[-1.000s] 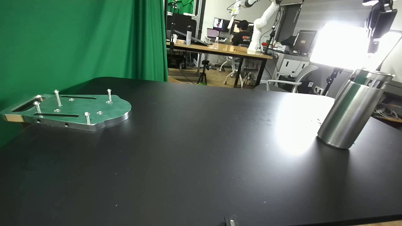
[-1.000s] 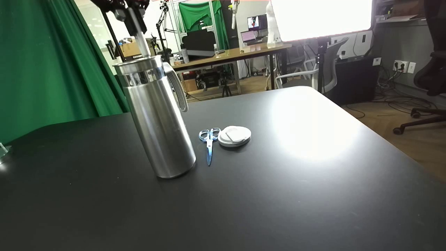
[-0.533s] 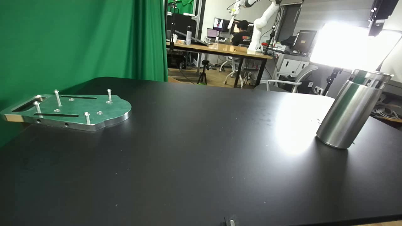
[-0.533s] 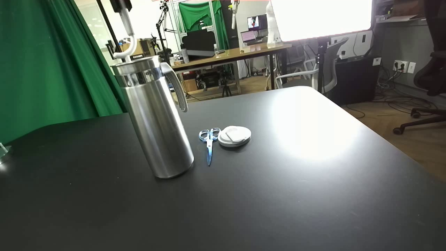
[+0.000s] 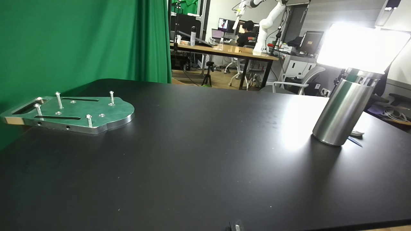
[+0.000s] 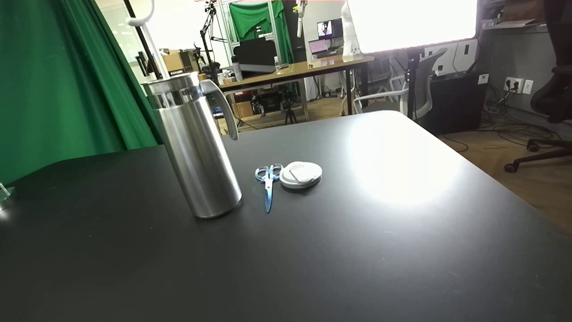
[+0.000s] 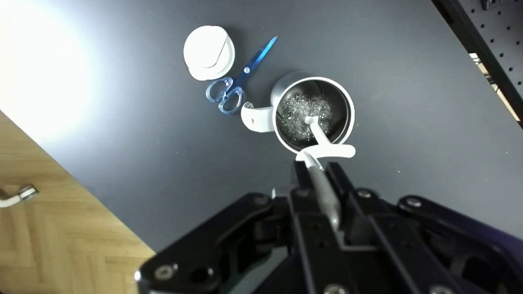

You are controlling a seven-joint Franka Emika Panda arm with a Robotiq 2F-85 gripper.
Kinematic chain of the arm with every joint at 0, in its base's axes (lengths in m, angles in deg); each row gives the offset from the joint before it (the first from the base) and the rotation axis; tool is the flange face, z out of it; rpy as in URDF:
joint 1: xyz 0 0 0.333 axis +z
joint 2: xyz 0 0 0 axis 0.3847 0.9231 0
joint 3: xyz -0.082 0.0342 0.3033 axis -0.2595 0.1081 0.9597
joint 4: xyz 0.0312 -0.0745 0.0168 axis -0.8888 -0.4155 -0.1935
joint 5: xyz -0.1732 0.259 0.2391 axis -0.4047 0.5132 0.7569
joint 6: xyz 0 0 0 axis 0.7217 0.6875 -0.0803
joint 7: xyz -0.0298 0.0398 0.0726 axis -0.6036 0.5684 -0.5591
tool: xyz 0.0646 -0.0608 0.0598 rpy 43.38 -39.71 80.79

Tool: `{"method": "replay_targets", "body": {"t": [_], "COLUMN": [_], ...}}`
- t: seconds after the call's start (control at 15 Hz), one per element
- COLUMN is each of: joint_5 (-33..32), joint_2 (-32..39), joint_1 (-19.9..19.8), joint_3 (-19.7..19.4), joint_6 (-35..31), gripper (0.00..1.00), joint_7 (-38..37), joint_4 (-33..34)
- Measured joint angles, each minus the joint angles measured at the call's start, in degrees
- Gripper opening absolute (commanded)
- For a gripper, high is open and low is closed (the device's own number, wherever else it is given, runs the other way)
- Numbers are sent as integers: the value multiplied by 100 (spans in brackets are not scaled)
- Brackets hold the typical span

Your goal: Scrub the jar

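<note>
The jar is a tall brushed-steel jug with a light handle. It stands on the black table and also shows in an exterior view. The wrist view looks down into its open mouth. A white brush with a grey grip has its clear bristle head inside the jar. Its white stem rises from the mouth in an exterior view. My gripper is shut on the brush's grey grip, above the jar. A dark fingertip shows at an exterior view's top edge.
Blue scissors and a white lid lie by the jar's handle, also in an exterior view as scissors and lid. A metal plate with upright bolts lies at the table's far side. A green curtain hangs behind.
My gripper has risen with the brush, so more of the white stem shows above the jar. The jar has slid a short way across the table toward the back. Scissors and lid have not moved.
</note>
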Motion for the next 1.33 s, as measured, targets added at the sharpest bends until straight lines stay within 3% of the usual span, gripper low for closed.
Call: {"method": "replay_targets", "body": {"t": [0.53,0.87,1.33], "joint_5": [248,330,333], "joint_2": [-25,481,1029], "joint_1": [88,124,108], "joint_3": [0,2,6], "joint_6": [-332,-772,-825], "gripper": [4,4,4], "joint_7": [7,-7,-10], "joint_4": [-83,-370,-364]}}
